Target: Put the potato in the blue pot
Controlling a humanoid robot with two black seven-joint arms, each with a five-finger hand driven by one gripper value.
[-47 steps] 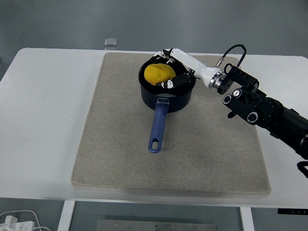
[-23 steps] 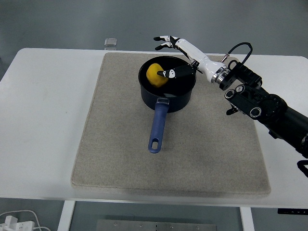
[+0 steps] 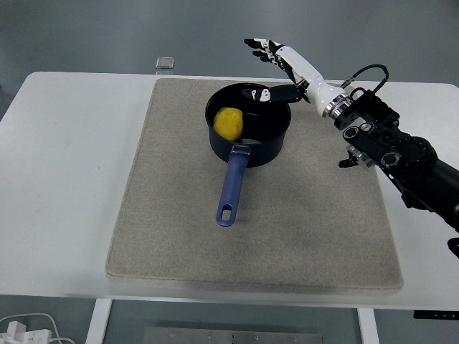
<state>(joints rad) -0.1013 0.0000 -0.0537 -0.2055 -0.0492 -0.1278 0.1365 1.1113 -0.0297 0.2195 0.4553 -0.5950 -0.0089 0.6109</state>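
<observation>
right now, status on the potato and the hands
Right hand open, empty, raised over pot's far rim. Left arm not in view. Potato inside blue pot. Nothing in the way.

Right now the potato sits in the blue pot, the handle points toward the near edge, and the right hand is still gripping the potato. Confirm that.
Not quite. In the head view the right hand is open, raised above the pot's far rim, holding nothing. The rest stands: the potato lies inside the blue pot, and its handle points toward the near edge.

Dark blue pot (image 3: 251, 140) looked like glossy enamelled metal, mat (image 3: 172, 215) was rough beige felt-like cloth, table (image 3: 64, 179) smooth matt white
</observation>
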